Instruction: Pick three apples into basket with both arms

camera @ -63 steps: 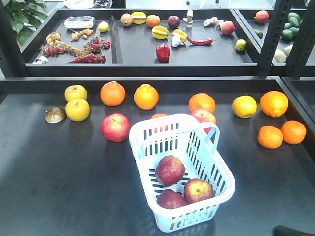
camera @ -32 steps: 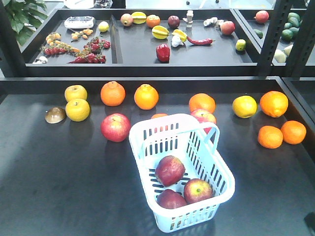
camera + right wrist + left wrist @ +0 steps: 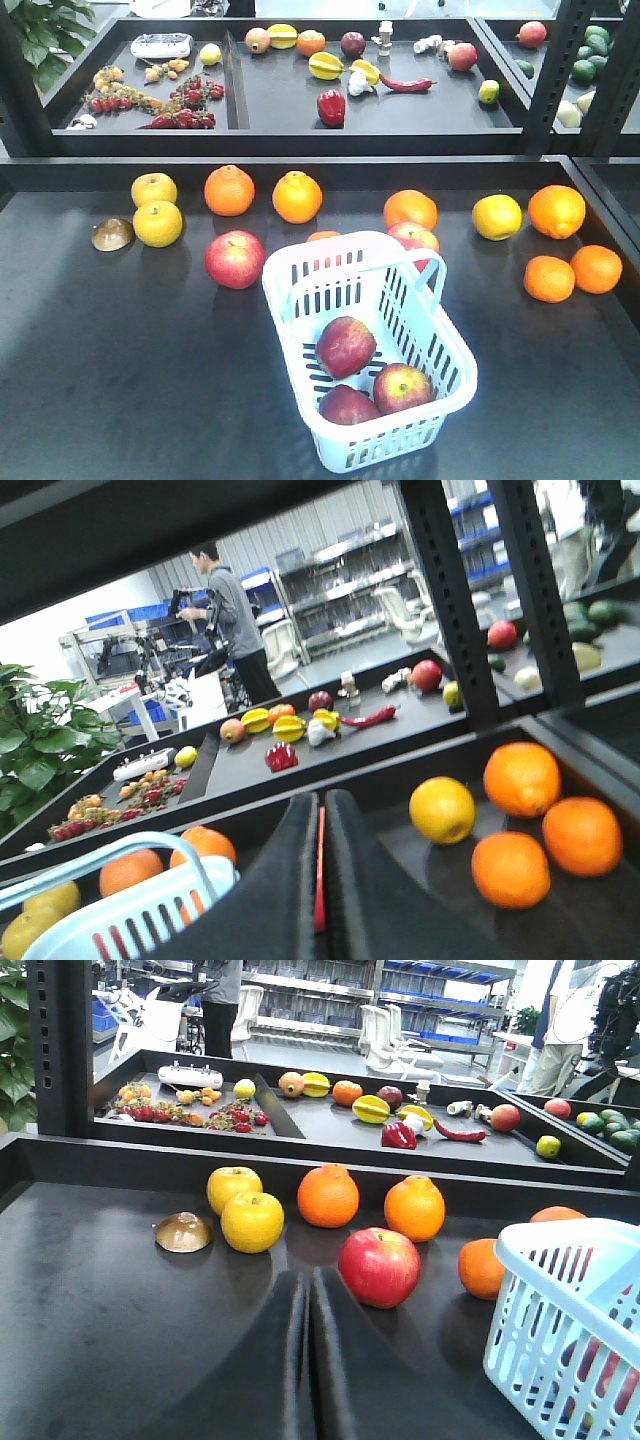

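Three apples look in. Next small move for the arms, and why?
Probably none beyond parking: keep both arms back and stop. The basket holds three apples, which meets the count. The left gripper and right gripper are each shut and empty, and neither arm shows in the front view. The red apple left of the basket isn't needed.
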Controlling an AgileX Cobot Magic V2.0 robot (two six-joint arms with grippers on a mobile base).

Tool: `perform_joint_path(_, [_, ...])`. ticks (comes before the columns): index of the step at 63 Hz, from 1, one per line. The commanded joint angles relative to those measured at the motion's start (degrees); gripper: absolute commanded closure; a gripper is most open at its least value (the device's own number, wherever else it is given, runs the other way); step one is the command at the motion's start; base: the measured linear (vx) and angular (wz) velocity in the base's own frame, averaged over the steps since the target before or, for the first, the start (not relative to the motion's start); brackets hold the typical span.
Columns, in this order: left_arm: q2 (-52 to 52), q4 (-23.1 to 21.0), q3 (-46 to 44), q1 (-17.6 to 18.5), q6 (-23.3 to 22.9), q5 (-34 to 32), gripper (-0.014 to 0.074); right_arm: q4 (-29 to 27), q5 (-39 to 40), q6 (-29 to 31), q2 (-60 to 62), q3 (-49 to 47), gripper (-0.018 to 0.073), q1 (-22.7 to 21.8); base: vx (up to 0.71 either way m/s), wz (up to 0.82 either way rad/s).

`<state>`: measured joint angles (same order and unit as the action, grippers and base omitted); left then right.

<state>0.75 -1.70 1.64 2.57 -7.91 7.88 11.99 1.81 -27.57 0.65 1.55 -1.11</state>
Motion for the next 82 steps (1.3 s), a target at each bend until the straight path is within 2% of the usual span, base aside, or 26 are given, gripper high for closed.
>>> perform_joint_path(1, [0.73, -0.56, -1.45, 0.29, -0.02, -3.96, 0.0603, 0.83, 5.18, 3.05, 0.68, 0.89, 0.0564, -0.38, 0.0, 0.0])
perform_joint_path(12, [0.73, -0.56, -1.45, 0.29, -0.02, -3.96, 0.0603, 0.83, 5.04, 7.47, 0.68, 0.89, 0.0564, -0.38, 0.0, 0.0])
perform_joint_path(82, [0.73, -0.56, -1.45, 0.29, -0.02, -3.96, 0.0603, 0.83, 4.97, 6.82, 0.68, 0.82, 0.0564, -0.38, 0.0, 0.0])
